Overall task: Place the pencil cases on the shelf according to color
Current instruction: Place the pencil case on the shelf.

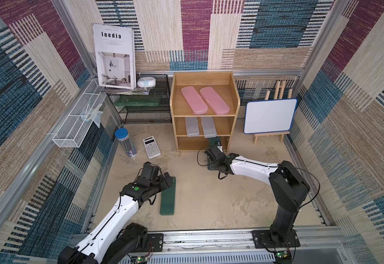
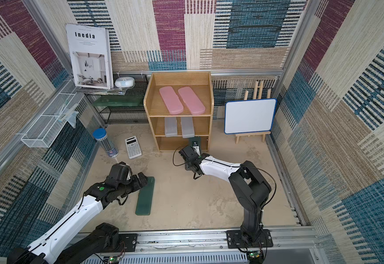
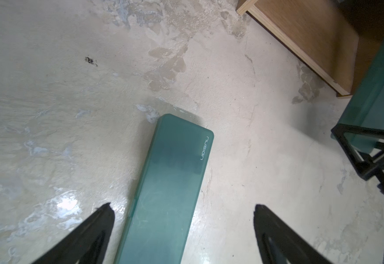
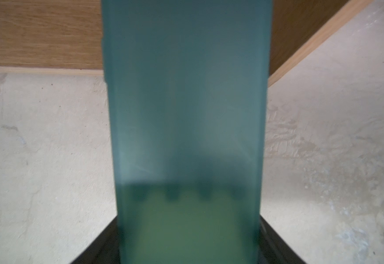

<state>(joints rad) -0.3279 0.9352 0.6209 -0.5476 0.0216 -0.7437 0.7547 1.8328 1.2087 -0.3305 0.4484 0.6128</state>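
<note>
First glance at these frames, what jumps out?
The wooden shelf at the back, already sorted by color: two pink pencil cases on the top tier, two frosted grey cases on the middle one. At the bottom tier the right gripper is shut on a dark green case with its far end in the opening. A second green case lies on the floor between the open left gripper's fingers.

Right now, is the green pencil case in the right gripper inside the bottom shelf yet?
Partly in. The held green pencil case crosses the shelf's bottom front edge; its near end remains outside.
</note>
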